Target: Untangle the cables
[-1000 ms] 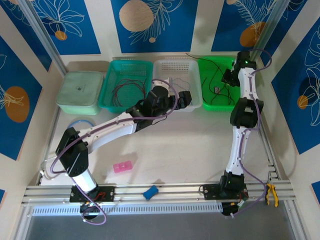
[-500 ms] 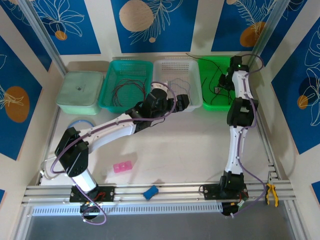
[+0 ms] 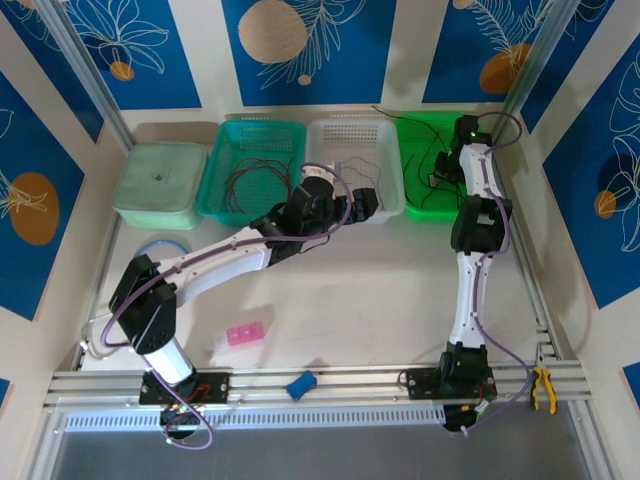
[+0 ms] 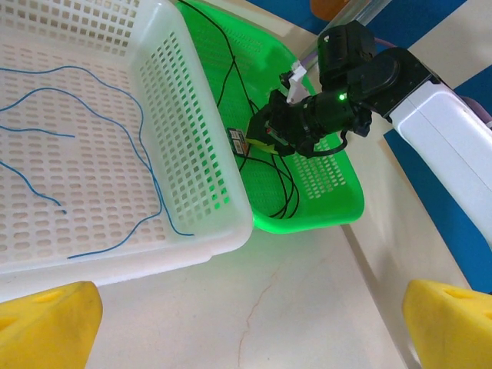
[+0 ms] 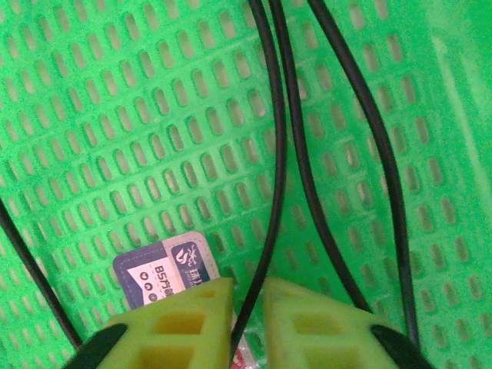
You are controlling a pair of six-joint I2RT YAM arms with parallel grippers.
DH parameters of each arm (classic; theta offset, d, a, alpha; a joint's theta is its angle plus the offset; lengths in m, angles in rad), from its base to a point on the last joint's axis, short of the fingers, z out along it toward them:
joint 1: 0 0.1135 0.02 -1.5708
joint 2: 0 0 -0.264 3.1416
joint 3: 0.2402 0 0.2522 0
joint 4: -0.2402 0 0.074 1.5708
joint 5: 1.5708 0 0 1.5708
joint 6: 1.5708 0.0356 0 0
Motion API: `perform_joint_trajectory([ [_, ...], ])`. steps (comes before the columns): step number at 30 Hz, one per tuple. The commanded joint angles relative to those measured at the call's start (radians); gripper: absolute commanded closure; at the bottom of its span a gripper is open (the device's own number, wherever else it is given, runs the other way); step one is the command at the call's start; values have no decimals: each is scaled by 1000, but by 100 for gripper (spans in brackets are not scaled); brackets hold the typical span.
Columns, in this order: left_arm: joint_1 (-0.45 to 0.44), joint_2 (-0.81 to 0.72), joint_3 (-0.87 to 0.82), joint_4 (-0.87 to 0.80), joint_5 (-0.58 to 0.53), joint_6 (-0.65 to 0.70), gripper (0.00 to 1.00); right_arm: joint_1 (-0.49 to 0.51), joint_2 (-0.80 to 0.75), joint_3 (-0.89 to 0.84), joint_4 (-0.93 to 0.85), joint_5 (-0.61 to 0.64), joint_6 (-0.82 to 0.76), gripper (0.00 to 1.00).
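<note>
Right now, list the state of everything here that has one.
Left fingers, wide open, empty.
Right fingers, closing on a black cable.
Black cable, looped in the green basket.
Blue cable, loose in the white basket.
Red cables, coiled in the teal basket.
Pale green box, lid on.

Lidded box (image 3: 160, 180) leftmost, then left basket (image 3: 211, 180), middle basket (image 3: 350, 122), right basket (image 3: 430, 214); cables (image 5: 281, 154) in all three

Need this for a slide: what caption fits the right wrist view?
Right gripper closes on one black cable inside the green basket, beside a printed label.
</note>
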Motion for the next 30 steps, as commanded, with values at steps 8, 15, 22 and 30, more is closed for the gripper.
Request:
perform_joint_trajectory([
  [8, 9, -52, 5, -5, 14, -4, 1, 1, -111, -59, 9, 94, 48, 100],
  [15, 9, -93, 4, -25, 5, 7, 1, -20, -398, -401, 221, 80, 122, 100],
  [22, 2, -129, 15, -72, 0, 32, 1, -43, -610, -649, 354, 113, 159, 100],
  [30, -12, -143, 19, -79, -11, 36, 1, -87, -804, -846, 478, 155, 200, 100],
])
